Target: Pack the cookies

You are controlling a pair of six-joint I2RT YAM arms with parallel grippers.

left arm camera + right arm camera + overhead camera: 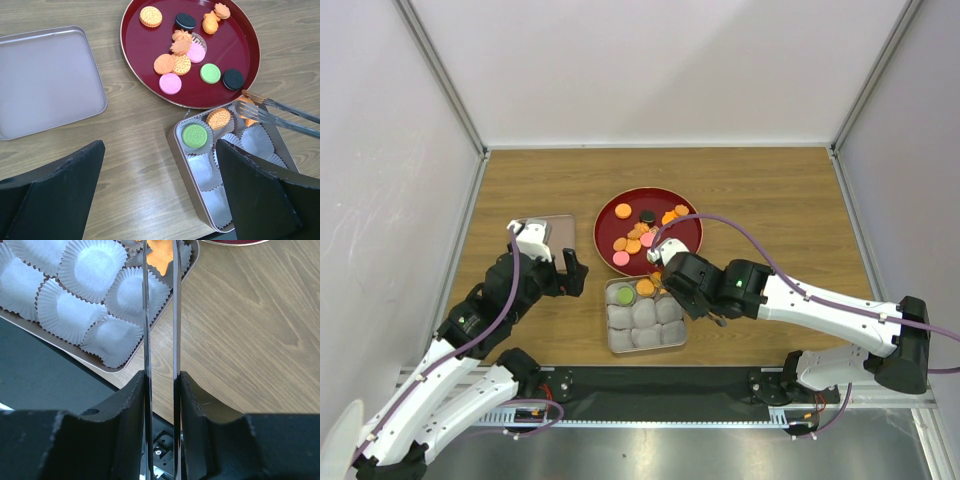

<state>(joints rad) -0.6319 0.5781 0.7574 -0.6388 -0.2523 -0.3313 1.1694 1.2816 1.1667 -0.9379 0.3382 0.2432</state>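
1. A wood-grain surface (pixel 770 200) sits between plain white walls (pixel 670 60).
2. A glossy, round, dark-red plate (pixel 145 40) lies near the middle. It carries most of the cookies (pixel 171 83), flat ridged discs in pink, green, black and orange, some of them flower-shaped.
3. At 6 o'clock of the plate and just beside it is a square brushed-metal tin (pixel 201 194), lined with pleated pale paper cups (pixel 92 267).
4. In the tin's 12 o'clock row, a green cookie (pixel 195 135) fills the left cup. A waffle-patterned orange cookie (pixel 218 118) fills the middle one.
5. The right end effector (pixel 161 385) is clamped on thin steel tongs (pixel 285 121). The tong tips pinch an orange cookie (pixel 161 255) over the row's right cup.
6. The left end effector (pixel 160 150) hangs at 9 o'clock of the tin. Its matte black fingers (pixel 60 195) are spread wide and hold nothing.
7. A shallow metal tray (pixel 45 80) with rounded corners lies at 9 o'clock of the plate.
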